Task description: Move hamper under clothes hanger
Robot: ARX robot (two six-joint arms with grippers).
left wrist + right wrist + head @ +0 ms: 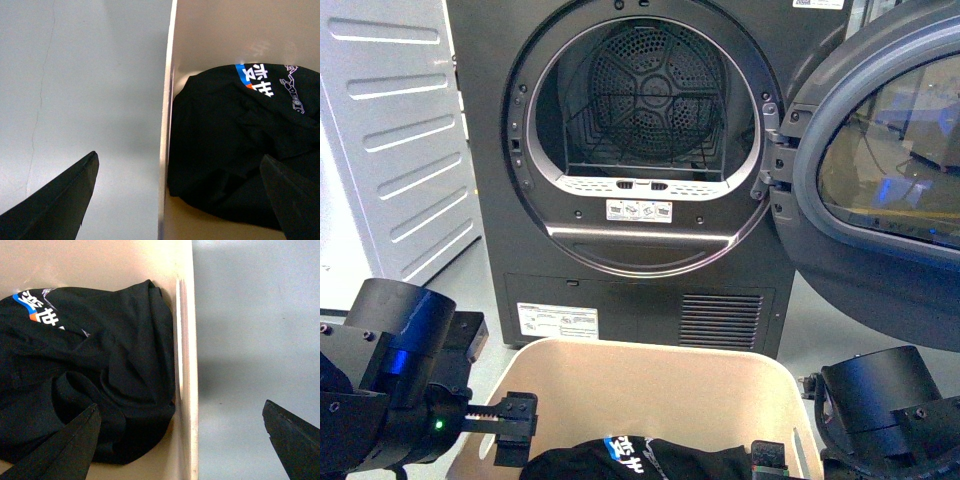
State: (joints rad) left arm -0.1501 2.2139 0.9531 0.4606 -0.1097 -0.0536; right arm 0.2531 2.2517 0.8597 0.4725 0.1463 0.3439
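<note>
— In front of the dryer point(640, 150), low on the floor, stands the hamper point(650, 372), mouth up. Its far wall runs across, parallel to the dryer front.
— And its long axis?
— I cannot tell; the near end is cut off from view. Inside lies a black cloth point(638, 462) with white print.
— The grippers?
— The left gripper point(178, 155) is spread wide over the left wall: one finger point(60, 200) above the floor point(85, 75), the other above the cloth. It clasps nothing. The right gripper point(180, 403) stands the same way over the right wall, fingers wide apart, holding nothing.
— What is in the way?
— The dryer, just behind the far wall. Its door point(890, 170) hangs open to the right, near the far right corner. A white ribbed panel point(400, 130) stands left of the dryer.
— Free room?
— Bare grey floor along both side walls.
</note>
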